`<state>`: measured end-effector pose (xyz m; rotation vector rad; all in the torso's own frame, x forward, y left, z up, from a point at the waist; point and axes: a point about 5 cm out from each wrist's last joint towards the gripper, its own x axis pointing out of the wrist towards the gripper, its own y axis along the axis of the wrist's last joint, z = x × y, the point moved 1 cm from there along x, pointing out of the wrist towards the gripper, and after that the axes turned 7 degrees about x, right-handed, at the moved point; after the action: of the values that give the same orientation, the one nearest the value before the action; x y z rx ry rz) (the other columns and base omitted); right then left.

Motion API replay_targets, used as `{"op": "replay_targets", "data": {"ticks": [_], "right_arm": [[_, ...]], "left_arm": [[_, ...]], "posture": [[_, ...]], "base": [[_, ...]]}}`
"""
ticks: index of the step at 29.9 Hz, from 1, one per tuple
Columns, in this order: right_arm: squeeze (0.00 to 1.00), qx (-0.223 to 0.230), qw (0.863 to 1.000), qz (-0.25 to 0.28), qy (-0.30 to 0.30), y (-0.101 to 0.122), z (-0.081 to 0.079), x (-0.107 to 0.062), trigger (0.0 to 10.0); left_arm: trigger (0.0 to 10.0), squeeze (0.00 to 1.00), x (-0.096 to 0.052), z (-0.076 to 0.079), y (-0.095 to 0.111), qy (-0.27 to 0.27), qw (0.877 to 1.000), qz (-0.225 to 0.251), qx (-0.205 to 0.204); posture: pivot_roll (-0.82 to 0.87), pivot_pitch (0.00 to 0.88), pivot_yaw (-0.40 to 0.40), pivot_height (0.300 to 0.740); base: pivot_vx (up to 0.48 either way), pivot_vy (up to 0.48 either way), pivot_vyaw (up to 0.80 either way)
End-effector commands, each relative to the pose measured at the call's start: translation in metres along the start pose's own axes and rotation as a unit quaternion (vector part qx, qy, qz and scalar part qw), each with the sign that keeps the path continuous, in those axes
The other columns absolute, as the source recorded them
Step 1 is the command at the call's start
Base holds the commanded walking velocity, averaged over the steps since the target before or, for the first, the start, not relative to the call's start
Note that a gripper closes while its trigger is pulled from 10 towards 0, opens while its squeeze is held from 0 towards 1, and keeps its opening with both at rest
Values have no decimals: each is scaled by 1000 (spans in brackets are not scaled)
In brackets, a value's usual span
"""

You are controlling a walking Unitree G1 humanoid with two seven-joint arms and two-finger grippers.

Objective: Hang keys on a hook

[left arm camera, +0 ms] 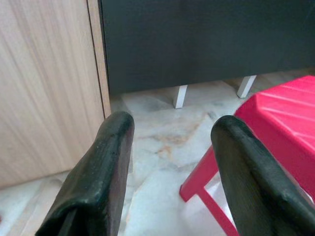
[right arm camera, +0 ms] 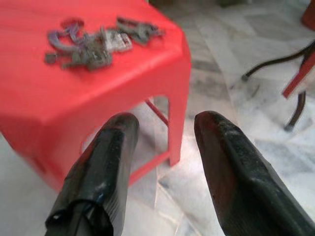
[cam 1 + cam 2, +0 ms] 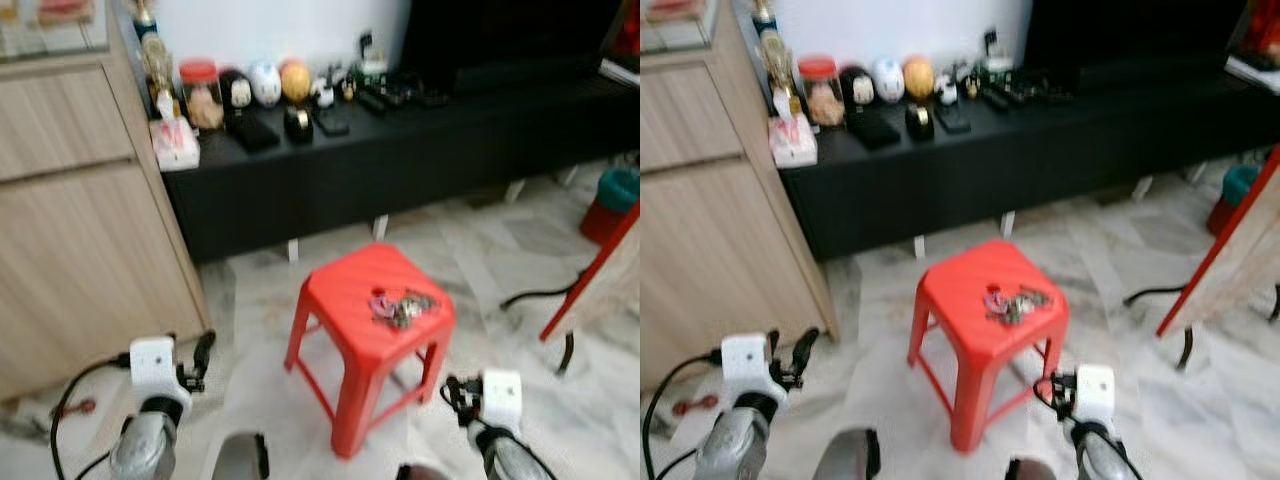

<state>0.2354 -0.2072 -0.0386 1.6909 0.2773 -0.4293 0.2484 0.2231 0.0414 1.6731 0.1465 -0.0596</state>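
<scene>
A pale marble-patterned floor [image 3: 480,250] runs under a long, low black cabinet [image 3: 400,160] on short white legs, set against a white wall [image 3: 280,25]. A light wood cupboard [image 3: 70,220] stands at the cabinet's left end, and small ornaments crowd the cabinet's top along its back edge.

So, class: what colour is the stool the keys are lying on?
The stool is red, clearest in the right wrist view.

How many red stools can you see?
1. The red stool stands on the marble floor before the black cabinet, with the keys on top.
</scene>
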Motion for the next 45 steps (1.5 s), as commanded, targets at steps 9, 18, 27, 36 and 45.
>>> {"op": "replay_targets", "data": {"ticks": [9, 18, 27, 36, 45], "right_arm": [[0, -6, 1000, 2, -2, 2, 2, 1, 10000], [0, -3, 1000, 1, 8, 2, -1, 2, 10000], [1000, 20, 998, -3, 52, 6, -8, 6, 10000], [1000, 22, 993, -17, 115, 17, -26, 18, 10000], [0, 9, 990, -58, 131, 20, -39, 27, 10000]], "left_arm": [[10000, 0, 3, 2, 1, -6, 1000, 0, 7], [10000, 0, 4, 2, 2, -6, 1000, 3, 7], [10000, 0, 6, 3, 4, -6, 1000, 7, 4], [10000, 0, 14, 7, 14, -12, 1000, 22, 10], [10000, 0, 23, 21, 28, -24, 999, 45, 5]], "posture": [[-5, 0, -61, 612], [-8, 0, -58, 612], [-12, 0, -56, 612], [-3, 0, -61, 612], [29, 0, -89, 612]], "base": [[335, 0, 0], [336, 0, 0], [31, 0, 0], [0, 0, 0], [0, 0, 0]]}}
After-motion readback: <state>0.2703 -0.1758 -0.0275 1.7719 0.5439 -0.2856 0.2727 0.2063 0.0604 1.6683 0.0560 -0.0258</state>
